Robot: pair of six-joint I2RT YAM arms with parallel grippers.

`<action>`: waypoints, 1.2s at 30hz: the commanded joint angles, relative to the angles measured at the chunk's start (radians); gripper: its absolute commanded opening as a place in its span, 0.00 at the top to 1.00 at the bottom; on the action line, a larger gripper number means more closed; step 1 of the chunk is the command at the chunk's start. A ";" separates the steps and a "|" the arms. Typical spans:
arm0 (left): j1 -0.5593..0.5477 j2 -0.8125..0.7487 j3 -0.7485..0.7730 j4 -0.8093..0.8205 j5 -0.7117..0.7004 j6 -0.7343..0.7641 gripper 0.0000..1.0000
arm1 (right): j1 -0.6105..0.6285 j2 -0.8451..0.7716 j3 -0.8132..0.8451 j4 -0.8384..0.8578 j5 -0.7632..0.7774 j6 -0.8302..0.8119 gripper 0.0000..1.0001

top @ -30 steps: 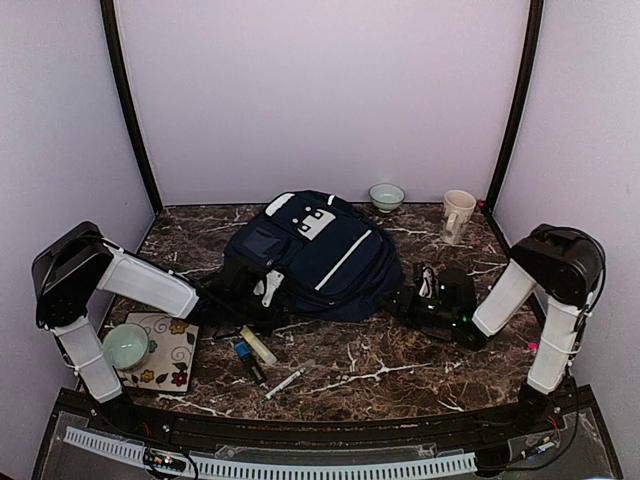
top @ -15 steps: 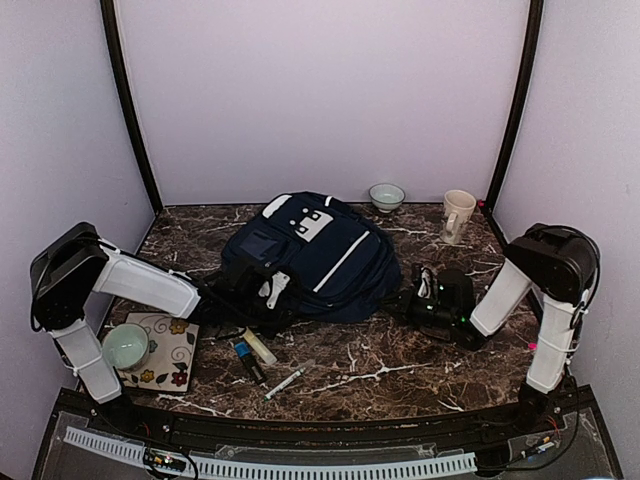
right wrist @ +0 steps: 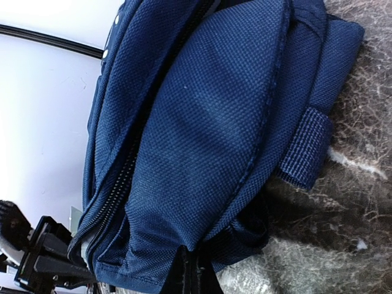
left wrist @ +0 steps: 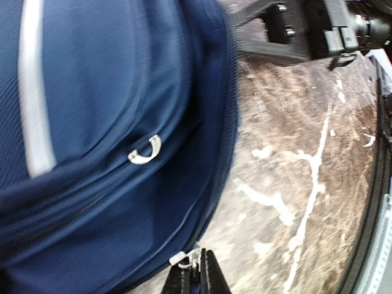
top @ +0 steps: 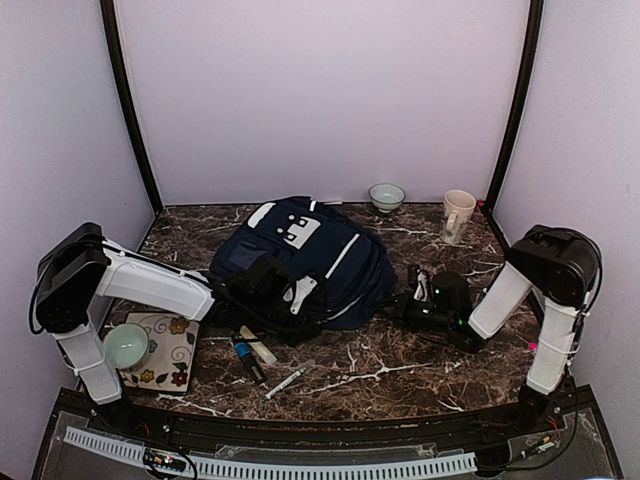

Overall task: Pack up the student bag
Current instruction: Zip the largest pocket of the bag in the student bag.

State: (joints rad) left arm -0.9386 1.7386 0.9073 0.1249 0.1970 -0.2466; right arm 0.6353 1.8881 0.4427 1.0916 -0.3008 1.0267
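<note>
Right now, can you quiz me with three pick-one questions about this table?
1. Where is the cream ceramic mug? A) back right of the brown marble table B) on the flowery mat C) on the floor
2. What colour are the stripes on the navy blue fabric backpack? A) red B) white C) yellow
3. How is the right gripper? A) wide open B) holding a pen C) shut on the backpack
Answers: 1 A, it stands by the back right corner; 2 B, white stripes cross it; 3 C, its fingers pinch the fabric.

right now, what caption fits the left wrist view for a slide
Left gripper shut on the zipper pull at the edge of the navy student bag, marble table alongside.
</note>
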 commanded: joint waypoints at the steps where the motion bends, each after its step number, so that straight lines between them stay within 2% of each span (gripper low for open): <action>1: -0.064 0.036 0.094 0.050 0.150 -0.020 1.00 | 0.017 -0.035 -0.004 -0.031 0.018 -0.045 1.00; 9: -0.085 0.139 0.197 0.149 0.305 -0.090 1.00 | 0.013 -0.121 -0.006 -0.178 0.098 -0.119 1.00; 15: -0.085 0.175 0.217 0.149 0.308 -0.091 0.99 | -0.014 -0.205 -0.036 -0.263 0.120 -0.172 1.00; 17: -0.085 0.167 0.215 0.146 0.309 -0.089 0.91 | -0.018 -0.236 -0.033 -0.331 0.121 -0.212 1.00; 20: -0.085 0.151 0.210 0.156 0.320 -0.088 0.79 | -0.017 -0.285 -0.019 -0.453 0.135 -0.293 0.94; 26: -0.085 0.115 0.196 0.157 0.328 -0.085 0.68 | -0.016 -0.445 -0.032 -0.663 0.271 -0.374 0.82; 28: -0.085 0.088 0.181 0.150 0.326 -0.077 0.66 | -0.011 -0.489 -0.043 -0.686 0.269 -0.386 0.79; 31: -0.085 0.020 0.140 0.132 0.281 -0.049 0.63 | 0.010 -0.533 -0.043 -0.718 0.264 -0.419 0.76; 36: -0.085 -0.130 0.047 0.075 0.123 0.009 0.54 | 0.100 -0.545 -0.013 -0.755 0.291 -0.449 0.74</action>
State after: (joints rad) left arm -1.0153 1.7561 1.0145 0.2287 0.4301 -0.3042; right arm 0.6708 1.3499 0.4110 0.3870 -0.0444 0.6254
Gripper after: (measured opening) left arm 0.431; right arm 0.255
